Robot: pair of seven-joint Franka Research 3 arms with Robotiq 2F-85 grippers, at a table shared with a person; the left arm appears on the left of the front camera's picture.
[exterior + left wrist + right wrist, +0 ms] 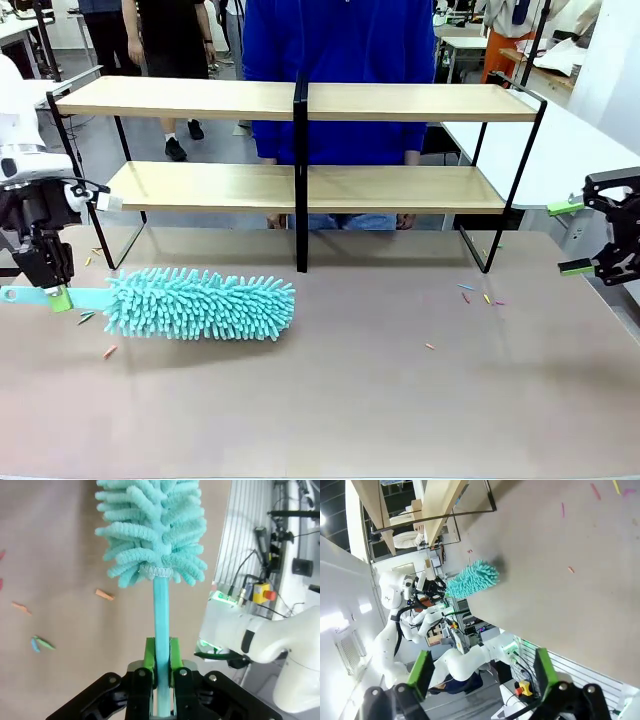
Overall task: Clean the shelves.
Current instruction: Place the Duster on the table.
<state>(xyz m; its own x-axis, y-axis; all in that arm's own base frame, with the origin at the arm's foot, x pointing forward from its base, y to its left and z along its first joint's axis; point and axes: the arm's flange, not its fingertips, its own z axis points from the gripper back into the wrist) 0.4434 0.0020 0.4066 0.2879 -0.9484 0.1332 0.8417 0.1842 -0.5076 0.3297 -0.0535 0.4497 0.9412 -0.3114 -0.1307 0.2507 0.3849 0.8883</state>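
Observation:
The shelves [200, 98] are two light-wood boards in a black frame with a central post, standing at the table's far side; a corner of the shelves [445, 500] appears in the right wrist view. A teal fluffy duster [200, 303] is held above the table in front of the lower shelf's left half. My left gripper [58, 297] is shut on the duster's flat teal handle; the left wrist view shows the left gripper [161, 655] clamping the handle with the duster head [152, 527] ahead. My right gripper [572, 238] stands open at the right table edge, holding nothing.
Small coloured scraps [480, 296] lie on the table right of the central post, with more scraps [95, 330] near the duster handle. A person in blue [340, 40] stands behind the shelves. A white table [570, 140] sits at the far right.

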